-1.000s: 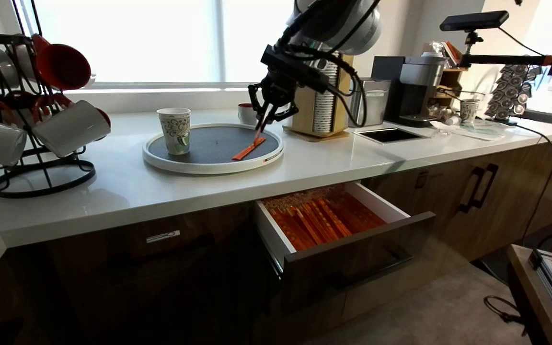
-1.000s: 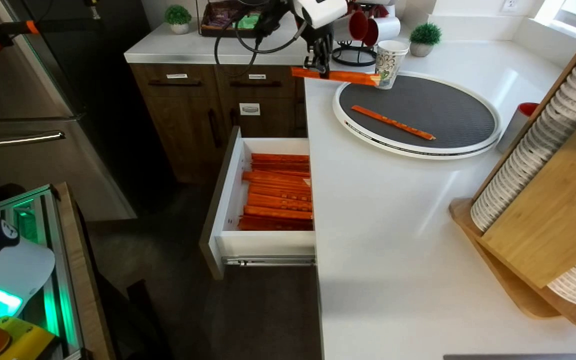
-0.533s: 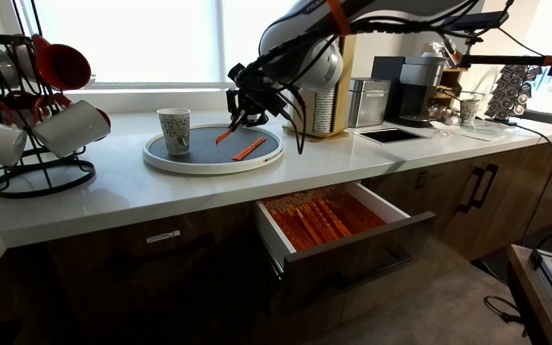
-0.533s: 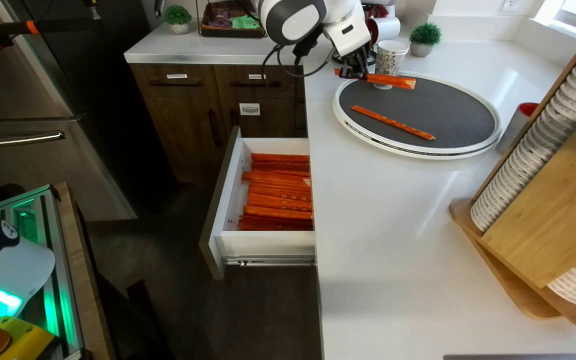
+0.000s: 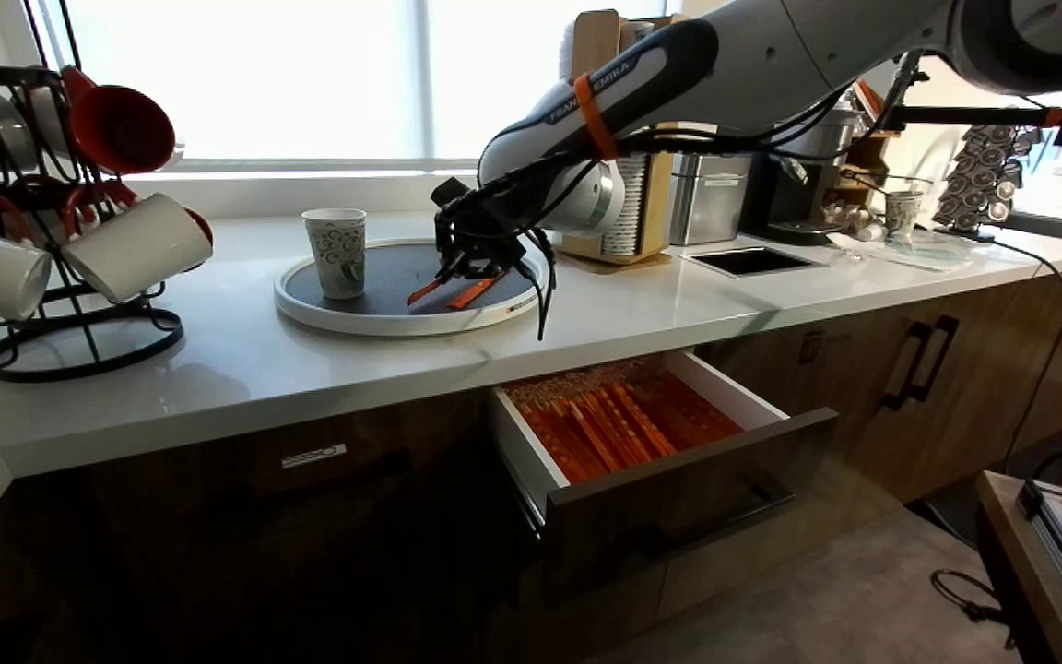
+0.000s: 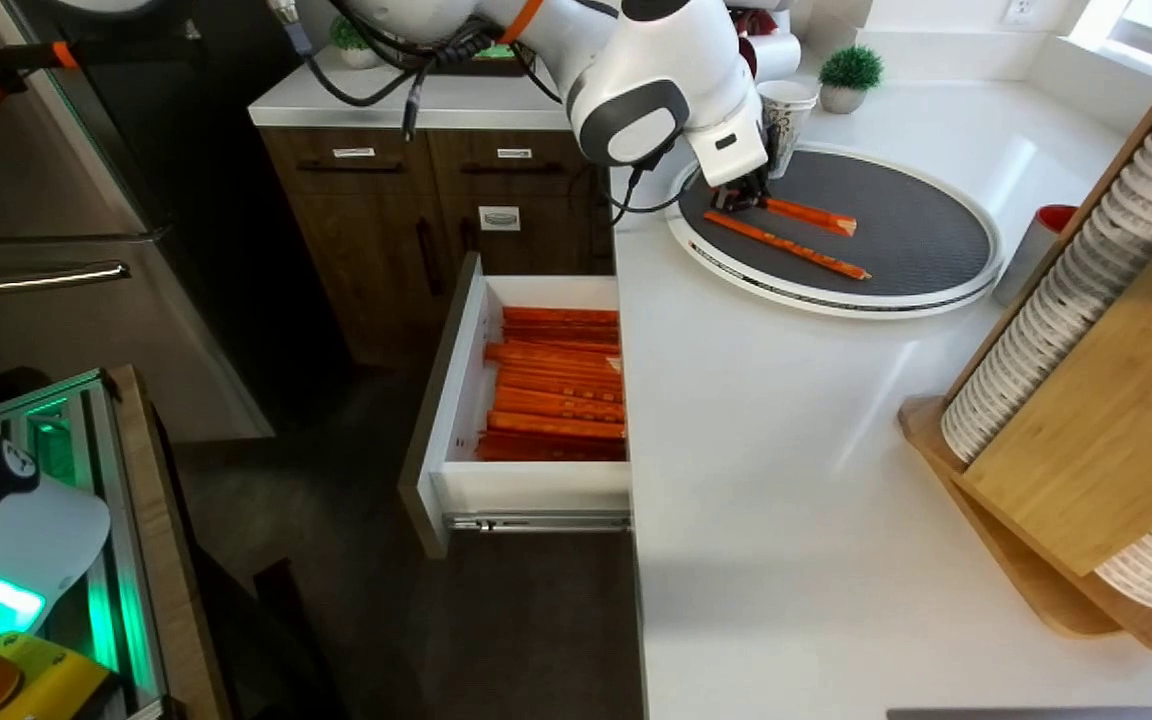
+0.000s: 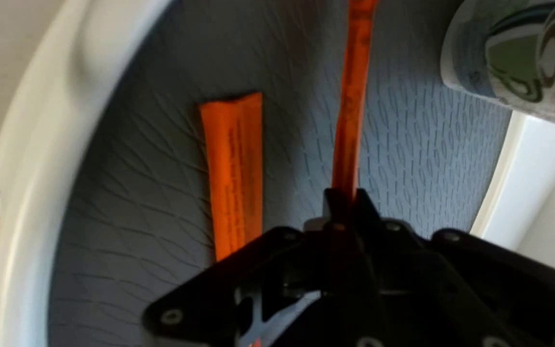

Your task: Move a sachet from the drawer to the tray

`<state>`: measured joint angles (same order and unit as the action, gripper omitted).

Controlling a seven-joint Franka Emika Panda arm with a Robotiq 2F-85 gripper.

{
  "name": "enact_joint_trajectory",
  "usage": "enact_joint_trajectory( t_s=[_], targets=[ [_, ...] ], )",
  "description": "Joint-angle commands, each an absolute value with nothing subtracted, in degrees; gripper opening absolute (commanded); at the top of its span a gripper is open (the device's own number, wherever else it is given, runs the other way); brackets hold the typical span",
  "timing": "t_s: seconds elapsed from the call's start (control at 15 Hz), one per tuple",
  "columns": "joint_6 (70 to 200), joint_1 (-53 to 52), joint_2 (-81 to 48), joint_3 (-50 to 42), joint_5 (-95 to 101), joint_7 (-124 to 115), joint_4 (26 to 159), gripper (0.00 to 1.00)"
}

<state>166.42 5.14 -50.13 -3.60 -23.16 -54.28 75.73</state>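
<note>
Orange-red and slim, a sachet [image 7: 353,96] is pinched between the fingers [image 7: 366,209] over the tray [image 7: 32,202], near a second packet [image 7: 235,176] lying flat; whether the held one touches down is unclear. Probably light, bendable and slick, it should suit a gentle mid-length grip; hard squeezing could split it.
</note>
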Motion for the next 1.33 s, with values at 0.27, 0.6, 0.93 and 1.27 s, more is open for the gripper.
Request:
enact_joint_trajectory(
  t_s=[0.27,0.6,0.93,1.27],
  targets=[
    [161.9,3.5,-51.2,-6.8,-21.8,-57.1,72.4,0.61],
    [152.7,1.5,-42.1,-9.7,-18.3,-56.3,80.0,0.98],
    [142.1,2.8,-30.9,-6.9,-14.9,-48.8,89.6,1.0],
    [130.7,4.3,-20.5,-3.7,-17.7,-38.9,101.0,1.0]
  ],
)
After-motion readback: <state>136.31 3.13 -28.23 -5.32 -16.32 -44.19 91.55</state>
